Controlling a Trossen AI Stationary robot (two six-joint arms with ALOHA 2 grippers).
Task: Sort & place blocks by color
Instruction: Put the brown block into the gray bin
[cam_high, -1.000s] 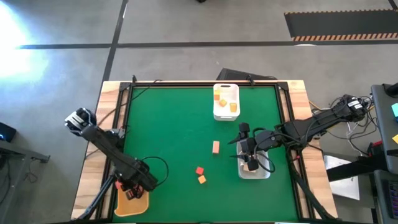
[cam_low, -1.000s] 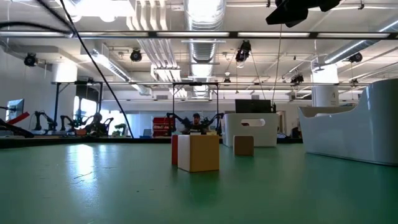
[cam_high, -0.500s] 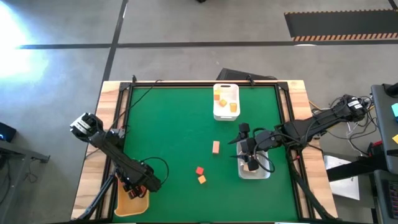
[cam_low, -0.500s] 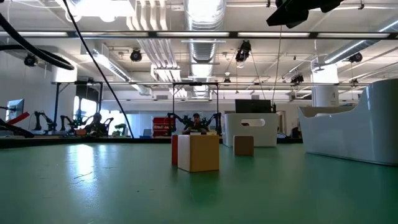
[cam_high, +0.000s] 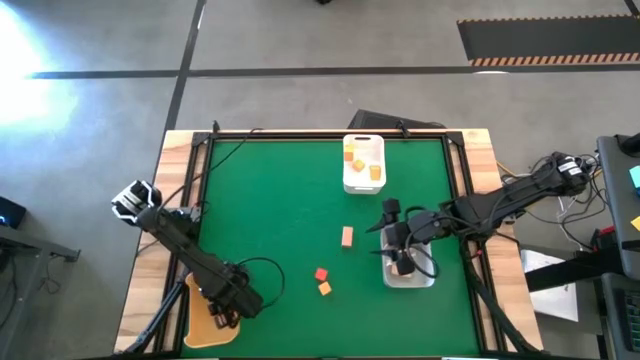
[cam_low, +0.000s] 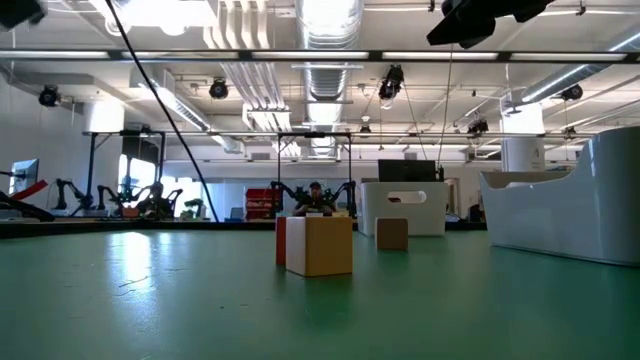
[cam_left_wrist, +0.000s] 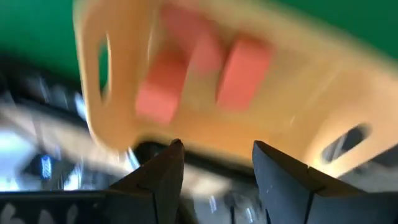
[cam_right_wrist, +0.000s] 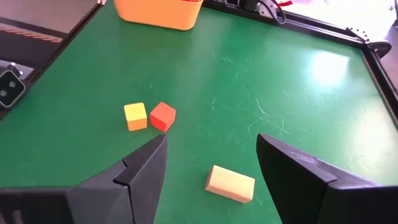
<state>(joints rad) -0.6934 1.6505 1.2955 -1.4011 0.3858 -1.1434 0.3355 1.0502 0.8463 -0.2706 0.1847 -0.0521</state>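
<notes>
No text, label, brand, number or sign can be read in any view. The blocks, the trays and the green table surface show plain faces with no lettering. In the low view the room behind the table holds equipment and fixtures, but any markings there are too small to make out.

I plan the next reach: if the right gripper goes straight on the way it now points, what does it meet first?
Probably the bare green mat, beyond the tan bar ahead of the open right gripper; depth is unclear.
</notes>
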